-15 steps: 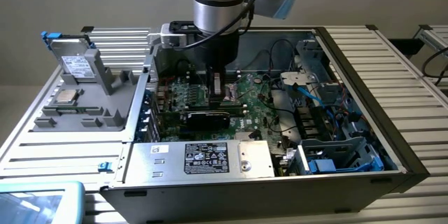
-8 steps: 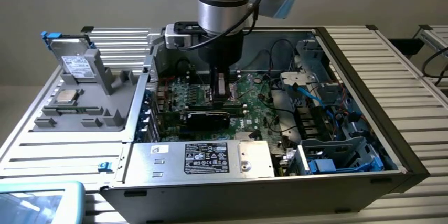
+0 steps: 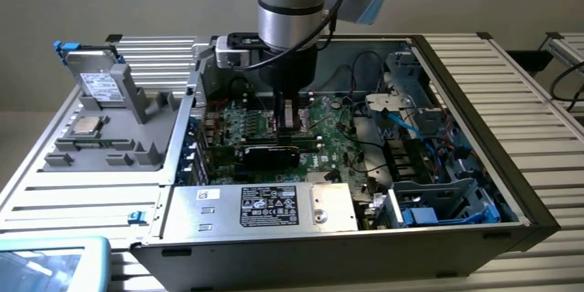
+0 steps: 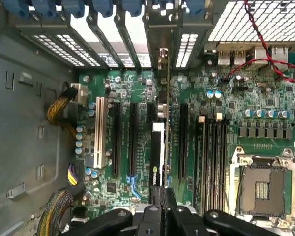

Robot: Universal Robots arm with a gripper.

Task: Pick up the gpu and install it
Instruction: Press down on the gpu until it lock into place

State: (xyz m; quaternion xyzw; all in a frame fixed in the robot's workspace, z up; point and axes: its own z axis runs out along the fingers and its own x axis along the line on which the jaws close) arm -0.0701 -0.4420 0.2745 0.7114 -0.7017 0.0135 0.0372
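- The gripper (image 3: 288, 130) reaches down into the open case (image 3: 474, 94), over the middle of the motherboard (image 3: 342, 128).
- The jaws are closed on the top edge of the gpu (image 4: 162, 152), which the wrist view shows edge-on as a thin card standing upright.
- The gpu hangs straight below the jaws, so its slot is reached by a straight downward path, not a sideways one.
- Its long axis runs along the black expansion slots (image 4: 132, 140), with its far end by the rear bracket openings (image 4: 160, 29).
- In the exterior view the gpu's black cooler (image 3: 269, 157) sits low among the slots, at or very near the board; whether it is fully seated cannot be told.
- The empty CPU socket (image 4: 262, 189) and memory slots (image 4: 214, 157) lie to one side, clear of the card.
- A drive (image 3: 98, 85) rests on a grey holder outside the case, at the exterior view's left.
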